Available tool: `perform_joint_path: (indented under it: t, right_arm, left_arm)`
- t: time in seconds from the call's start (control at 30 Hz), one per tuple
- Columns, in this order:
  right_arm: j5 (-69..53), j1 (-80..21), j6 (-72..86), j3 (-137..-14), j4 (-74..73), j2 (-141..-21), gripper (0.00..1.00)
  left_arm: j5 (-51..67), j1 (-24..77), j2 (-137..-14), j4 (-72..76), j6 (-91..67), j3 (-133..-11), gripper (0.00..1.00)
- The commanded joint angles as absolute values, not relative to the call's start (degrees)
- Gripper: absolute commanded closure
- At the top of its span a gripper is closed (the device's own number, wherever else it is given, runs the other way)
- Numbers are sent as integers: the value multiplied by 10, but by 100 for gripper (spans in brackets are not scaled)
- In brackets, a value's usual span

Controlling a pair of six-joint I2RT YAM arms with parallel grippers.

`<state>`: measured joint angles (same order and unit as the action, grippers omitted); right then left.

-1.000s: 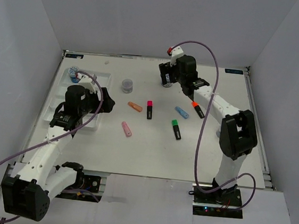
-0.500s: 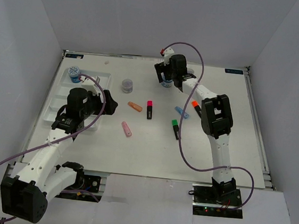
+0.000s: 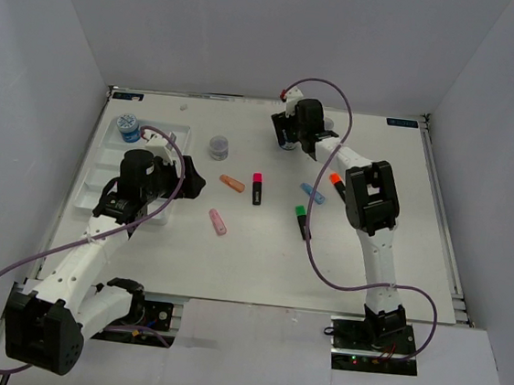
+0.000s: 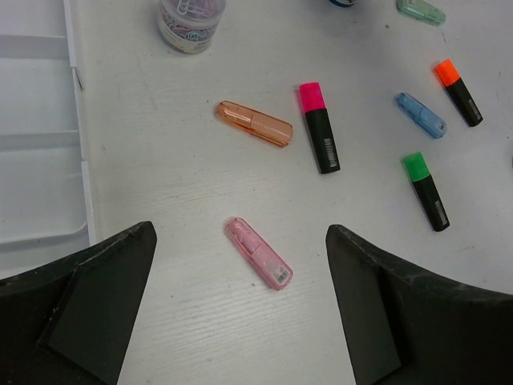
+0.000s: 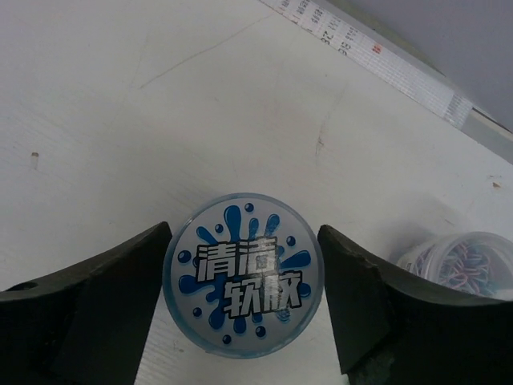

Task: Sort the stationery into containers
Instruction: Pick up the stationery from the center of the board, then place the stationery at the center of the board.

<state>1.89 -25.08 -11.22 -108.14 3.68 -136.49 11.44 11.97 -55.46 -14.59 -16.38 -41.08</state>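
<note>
The blue jar (image 5: 243,273) stands upright well apart from the tray (image 4: 36,160), a squat round tub of glossy hard plastic with a flat printed lid; the right gripper (image 5: 243,234) brackets it, matte black fingers (image 5: 96,313) right at its rim, though we cannot tell whether they pinch. We judge that slick curved wall could squirt out of an off-centre squeeze, or tip into the clear clip-filled jar (image 5: 461,261) just beside it. The left gripper (image 4: 240,231) hangs spread and empty by the tray's edge
</note>
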Motion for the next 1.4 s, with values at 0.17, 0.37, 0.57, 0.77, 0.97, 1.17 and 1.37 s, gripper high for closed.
perform_joint_path:
  t: [0.17, 0.37, 0.57, 0.77, 0.97, 1.17, 1.37]
  right_arm:
    - [5, -251, -112, -1029, 55, -1315, 57]
    - [-18, -274, -121, -875, 83, -1172, 67]
    - [-6, -351, -120, -668, 102, -989, 64]
    - [44, -456, -103, -517, 151, -887, 63]
    - [52, -522, -88, -466, 190, -882, 58]
    - [45, -540, -79, -442, 214, -905, 47]
    - [48, -541, -83, -414, 181, -829, 1]
  left_arm:
    - [125, 120, -548, -140, -166, -416, 2]
    - [127, 120, -548, -141, -167, -417, 2]
    - [138, 120, -555, -143, -171, -418, 2]
    - [143, 120, -561, -144, -175, -417, 2]
    - [137, 120, -571, -144, -175, -415, 2]
    - [144, 120, -593, -146, -176, -413, 2]
    - [147, 146, -605, -175, -192, -425, 2]
